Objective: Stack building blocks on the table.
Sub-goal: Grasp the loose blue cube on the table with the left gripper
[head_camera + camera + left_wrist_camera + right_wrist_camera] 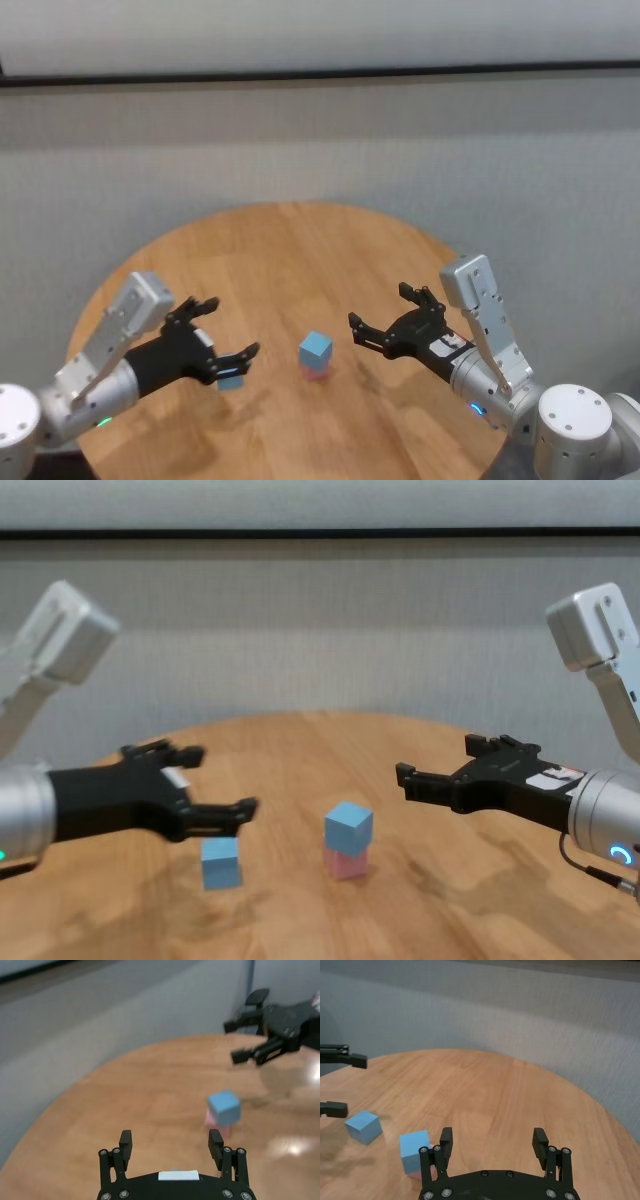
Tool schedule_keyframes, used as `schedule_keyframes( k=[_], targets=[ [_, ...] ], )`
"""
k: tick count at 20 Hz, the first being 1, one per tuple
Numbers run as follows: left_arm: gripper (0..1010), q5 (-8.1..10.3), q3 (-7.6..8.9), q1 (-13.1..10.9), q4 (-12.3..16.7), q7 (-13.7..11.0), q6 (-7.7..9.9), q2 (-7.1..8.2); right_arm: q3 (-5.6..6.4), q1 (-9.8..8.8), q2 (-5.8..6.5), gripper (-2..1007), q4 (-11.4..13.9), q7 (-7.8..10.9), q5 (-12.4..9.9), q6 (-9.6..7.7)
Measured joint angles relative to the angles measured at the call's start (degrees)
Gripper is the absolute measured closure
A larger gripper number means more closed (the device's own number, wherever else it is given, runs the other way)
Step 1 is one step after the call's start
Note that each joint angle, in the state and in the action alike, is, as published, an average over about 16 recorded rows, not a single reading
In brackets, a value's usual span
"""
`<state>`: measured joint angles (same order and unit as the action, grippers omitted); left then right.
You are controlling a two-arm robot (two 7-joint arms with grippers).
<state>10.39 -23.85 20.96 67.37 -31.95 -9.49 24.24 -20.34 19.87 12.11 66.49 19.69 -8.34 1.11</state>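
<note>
Between the spread fingers of the left gripper [210, 785], just below them, a loose blue block [220, 863] is sitting on the table [300, 240]. It looks light, rigid and matte; opposite flat faces should grip best. Beside it, another blue block [348, 826] is resting on a pink block [345, 862]. Beyond that stack, the right gripper [440, 765] is hovering open, holding nothing.

The worktop [300, 250] is light brown wood planks, grain showing, with a soft sheen. The blue block [315, 348], the pink block [345, 863] under it and the loose blue block [220, 863] look matt and smooth.
</note>
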Motion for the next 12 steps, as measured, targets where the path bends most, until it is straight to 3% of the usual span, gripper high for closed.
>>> schedule_keyframes(
  k=[7,12],
  targets=[
    [7,0.85,0.94,-1.37,-0.61,-0.09,0.67,1.23,0.03,-0.01,-0.02,1,-0.01,0.04,-0.05,0.08],
    [7,1.58,1.06,-1.47,-2.14,-0.77,0.80,1.14,0.08,-0.04,-0.05,1,0.00,0.08,-0.15,0.23]
  ],
)
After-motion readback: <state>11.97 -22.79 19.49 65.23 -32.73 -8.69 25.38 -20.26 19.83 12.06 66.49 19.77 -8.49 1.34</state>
